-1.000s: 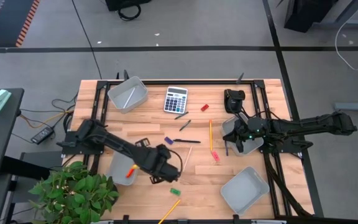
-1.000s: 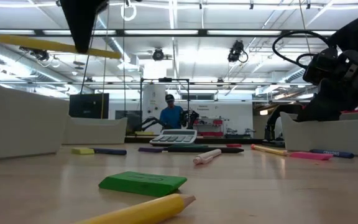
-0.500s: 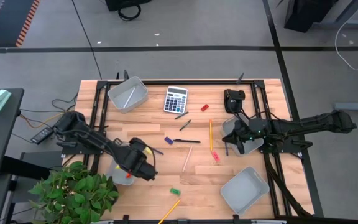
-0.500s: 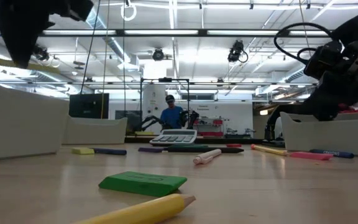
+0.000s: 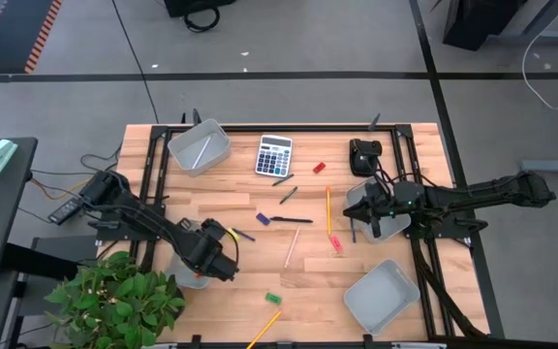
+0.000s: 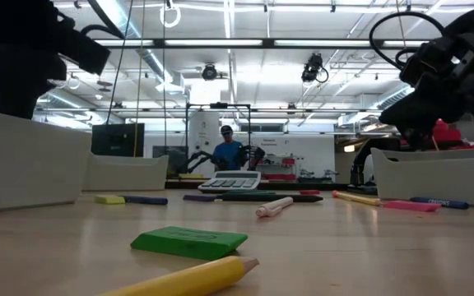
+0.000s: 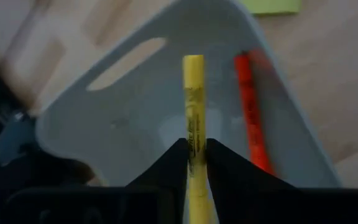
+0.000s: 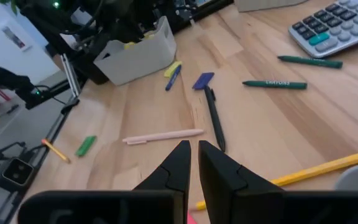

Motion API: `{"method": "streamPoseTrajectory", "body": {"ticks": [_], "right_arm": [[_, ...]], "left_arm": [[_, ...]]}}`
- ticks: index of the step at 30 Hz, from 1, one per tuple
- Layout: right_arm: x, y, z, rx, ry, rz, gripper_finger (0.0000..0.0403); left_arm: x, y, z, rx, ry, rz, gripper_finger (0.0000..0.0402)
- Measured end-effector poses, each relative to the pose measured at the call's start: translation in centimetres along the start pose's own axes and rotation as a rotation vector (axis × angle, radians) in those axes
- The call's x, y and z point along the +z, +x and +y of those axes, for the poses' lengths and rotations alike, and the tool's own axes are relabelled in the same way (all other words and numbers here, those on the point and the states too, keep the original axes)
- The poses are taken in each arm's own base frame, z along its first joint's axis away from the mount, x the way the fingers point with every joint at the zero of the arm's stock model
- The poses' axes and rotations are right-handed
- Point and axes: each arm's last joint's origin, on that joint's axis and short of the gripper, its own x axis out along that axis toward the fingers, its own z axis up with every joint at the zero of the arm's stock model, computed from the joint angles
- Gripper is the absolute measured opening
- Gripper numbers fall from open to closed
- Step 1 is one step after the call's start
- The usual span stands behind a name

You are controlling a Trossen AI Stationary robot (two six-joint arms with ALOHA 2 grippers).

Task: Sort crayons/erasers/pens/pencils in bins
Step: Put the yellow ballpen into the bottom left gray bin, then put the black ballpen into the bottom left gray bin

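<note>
The left arm reaches in from 9 o'clock, elbow bent, its hand [image 5: 209, 264] low near the surface's 8 o'clock edge, fingers [image 7: 166, 163] a narrow gap apart. The right arm stretches in from 3 o'clock, nearly straight, its hand [image 5: 368, 207] poised with fingers [image 8: 174, 163] almost together.

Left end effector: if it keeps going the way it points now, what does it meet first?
Probably the grey floor of the bin. The left end effector grips a yellow crayon aimed down into it, beside an orange-red crayon. How far the tip stands off the floor is unclear.
</note>
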Motion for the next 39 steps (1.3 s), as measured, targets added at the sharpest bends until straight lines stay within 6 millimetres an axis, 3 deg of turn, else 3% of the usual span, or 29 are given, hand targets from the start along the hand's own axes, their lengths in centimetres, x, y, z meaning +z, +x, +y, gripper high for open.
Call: {"method": "streamPoseTrajectory", "body": {"ticks": [6,10,16,22,26,29,35,39], "right_arm": [[0.0,0.0,0.0,0.005,-0.065,-0.004,0.0041],[0.6,0.0,0.2,0.002,-0.069,-0.073,0.0041],[2.1,-0.1,0.7,-0.022,-0.108,-0.194,0.0064],[5.5,0.8,2.1,-0.079,-0.182,-0.140,0.0092],[8.1,2.5,3.1,-0.160,-0.245,-0.022,0.0101],[9.0,4.5,3.2,-0.226,-0.291,0.115,0.0102],[9.0,9.4,2.9,-0.264,-0.367,0.316,0.0099],[8.1,12.4,2.5,-0.227,-0.399,0.428,0.0093]], "left_arm": [[0.3,0.5,-0.1,-0.017,0.060,-0.019,0.0113],[1.1,-0.2,0.2,0.012,0.120,-0.092,0.0134],[4.5,-2.7,0.9,0.072,0.143,-0.344,0.0142],[9.0,-4.2,0.0,0.002,0.190,-0.566,0.0128],[11.2,-4.4,-0.9,-0.073,0.275,-0.696,0.0119],[11.4,-3.0,-1.6,-0.111,0.375,-0.758,0.0113],[11.2,0.6,-2.5,-0.345,0.398,-0.864,0.0099],[11.1,1.6,-2.6,-0.582,0.319,-1.030,0.0086]]}}
